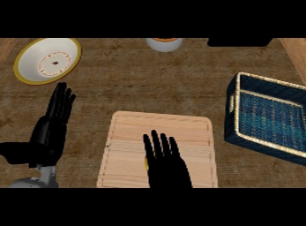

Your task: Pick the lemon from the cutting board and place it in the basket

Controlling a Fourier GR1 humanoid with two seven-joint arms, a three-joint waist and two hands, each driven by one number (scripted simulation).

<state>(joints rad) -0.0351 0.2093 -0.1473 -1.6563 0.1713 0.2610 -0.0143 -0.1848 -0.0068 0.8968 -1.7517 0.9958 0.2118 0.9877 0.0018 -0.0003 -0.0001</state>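
Hovering flat-fingered over the board [158,148], the right hand [165,161] hides the lemon [147,162]; next it must curl around it.

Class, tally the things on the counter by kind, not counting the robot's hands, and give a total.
Plates: 1, the plate
Cutting boards: 1, the cutting board
Lemons: 1, the lemon
Baskets: 1, the basket
Cups or jars, cut off at the top edge: 1, the pale container
Dark things, cut off at the top edge: 1, the dark object
Total: 6
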